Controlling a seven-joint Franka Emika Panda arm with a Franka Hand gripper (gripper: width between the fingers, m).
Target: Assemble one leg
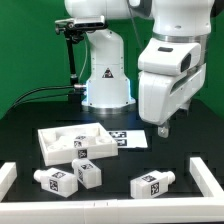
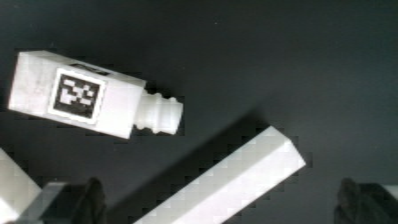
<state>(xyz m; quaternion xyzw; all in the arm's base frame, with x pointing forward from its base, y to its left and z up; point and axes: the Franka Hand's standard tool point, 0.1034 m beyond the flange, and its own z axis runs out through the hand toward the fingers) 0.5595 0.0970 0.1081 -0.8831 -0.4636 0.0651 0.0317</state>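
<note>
Three stubby white legs with black-and-white tags lie on the black table near its front: one [image 1: 55, 180] at the exterior view's left, one [image 1: 88, 173] beside it, and one [image 1: 152, 183] further right. My gripper [image 1: 164, 127] hangs above the table, up and a little right of the rightmost leg. It is open and empty. In the wrist view one leg [image 2: 89, 92] lies on its side with its tag up and its ridged neck end toward the white bar. It is well ahead of my gripper [image 2: 217, 205], whose dark fingertips [image 2: 68, 200] stand wide apart.
The large flat white tray-like piece [image 1: 78, 142] lies left of centre, with the marker board [image 1: 127, 137] beside it. White border bars stand at the front left [image 1: 6, 178] and front right [image 1: 206, 178]. One bar [image 2: 240, 170] runs diagonally under my fingers. The robot base [image 1: 105, 75] stands behind.
</note>
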